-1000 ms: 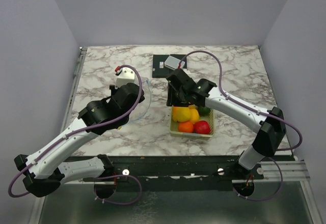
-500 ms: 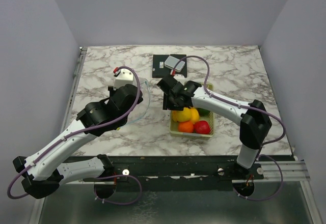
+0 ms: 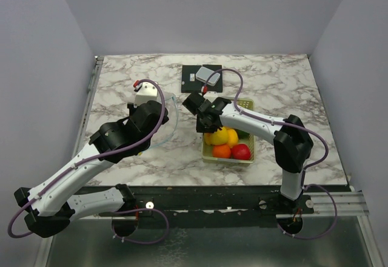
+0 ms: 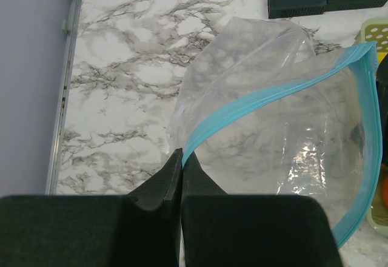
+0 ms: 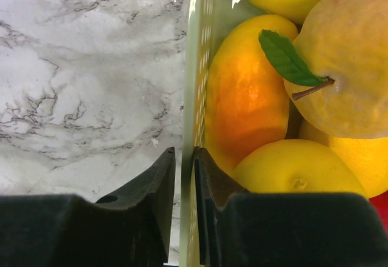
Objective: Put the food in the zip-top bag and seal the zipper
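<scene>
The clear zip-top bag hangs open above the marble, its light blue zipper curving along the mouth. My left gripper is shut on the zipper edge at the bag's near left corner. In the top view the bag sits left of the pale yellow-green basket. The food is in the basket: yellow fruit, an orange, a red apple, a dark green one. My right gripper is closing on the basket's left wall, beside an orange-yellow fruit and a lemon.
A black plate with a grey box lies at the back middle, also in the left wrist view. The basket's corner shows right of the bag. The table's left rail runs along the edge.
My right gripper has moved down to the basket's left wall and is closing on it. The left arm holds the bag almost still.
</scene>
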Motion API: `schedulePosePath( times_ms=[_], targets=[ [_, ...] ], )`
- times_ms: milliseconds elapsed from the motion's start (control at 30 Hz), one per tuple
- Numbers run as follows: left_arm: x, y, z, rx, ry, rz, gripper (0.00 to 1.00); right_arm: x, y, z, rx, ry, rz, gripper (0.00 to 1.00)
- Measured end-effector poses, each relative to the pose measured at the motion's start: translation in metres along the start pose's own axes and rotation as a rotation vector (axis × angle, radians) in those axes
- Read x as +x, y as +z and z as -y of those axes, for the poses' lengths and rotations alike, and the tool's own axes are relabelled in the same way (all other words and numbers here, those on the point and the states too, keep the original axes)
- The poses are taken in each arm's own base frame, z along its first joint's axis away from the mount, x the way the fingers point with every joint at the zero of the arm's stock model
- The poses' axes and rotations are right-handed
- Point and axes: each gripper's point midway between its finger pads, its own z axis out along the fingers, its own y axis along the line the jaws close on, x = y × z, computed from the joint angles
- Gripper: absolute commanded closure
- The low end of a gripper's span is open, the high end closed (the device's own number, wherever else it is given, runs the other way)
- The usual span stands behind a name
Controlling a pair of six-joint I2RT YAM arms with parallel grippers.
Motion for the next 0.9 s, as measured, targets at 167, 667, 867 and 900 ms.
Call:
schedulePosePath(
  times_ms=[167, 667, 867, 900],
  targets=[
    [0.0, 0.0, 0.0, 0.0, -0.004, 0.0, 1.0, -0.002, 0.001, 0.003, 0.013, -0.009, 0.012, 0.93],
    [0.005, 0.005, 0.009, 0.006, -0.014, -0.028, 1.0, 0.0, -0.002, 0.04, 0.049, -0.067, 0.047, 0.99],
    [0.009, 0.009, 0.015, 0.008, -0.012, -0.046, 1.0, -0.006, -0.002, 0.071, 0.084, -0.097, 0.064, 0.99],
    [0.009, 0.01, 0.016, 0.007, -0.01, -0.05, 1.0, -0.007, -0.002, 0.074, 0.086, -0.109, 0.067, 0.99]
  ],
)
